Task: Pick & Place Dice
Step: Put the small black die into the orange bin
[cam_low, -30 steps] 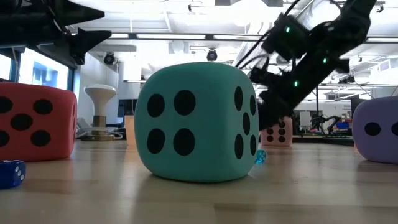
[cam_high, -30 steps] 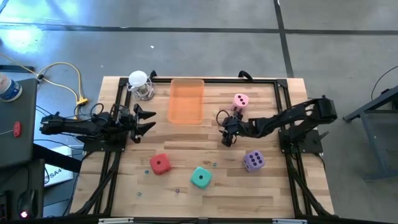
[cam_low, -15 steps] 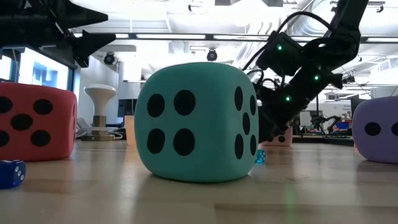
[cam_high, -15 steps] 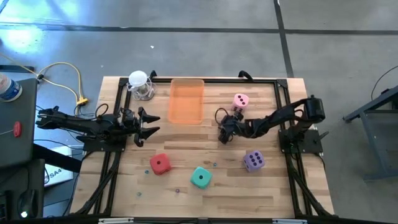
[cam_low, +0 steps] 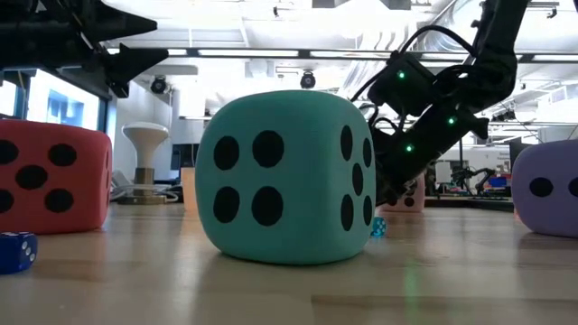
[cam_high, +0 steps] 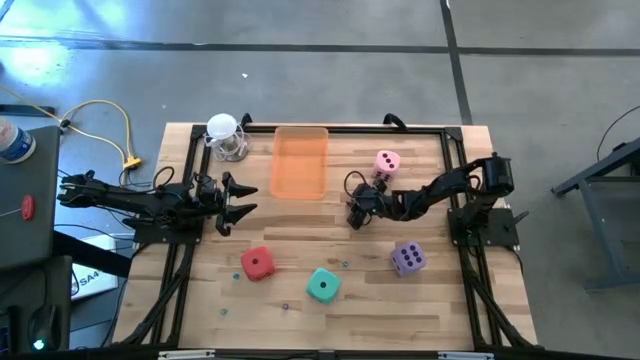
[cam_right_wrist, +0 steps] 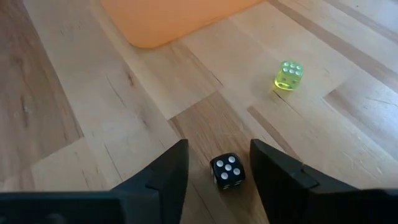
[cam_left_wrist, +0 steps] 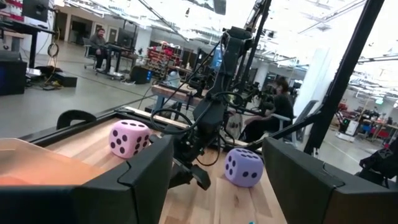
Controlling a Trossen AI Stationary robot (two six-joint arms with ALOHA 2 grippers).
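Observation:
Four big soft dice rest on the wooden table: pink, purple, red and teal. My right gripper slants down near the table's middle, right of the orange tray. It is open, its fingers standing on either side of a small black die with white pips, with a gap on each side. A small yellow-green die lies farther off. My left gripper hovers open at the table's left side, holding nothing.
A white knob-shaped object stands at the far left corner beside the tray. Small loose dice lie about, a blue one and a pale blue one among them. Black frame rails run along the table's edges. People sit in the room beyond.
My right gripper has sunk toward the table and drifted slightly toward the left edge, tipping more steeply downward. None of the dice has moved.

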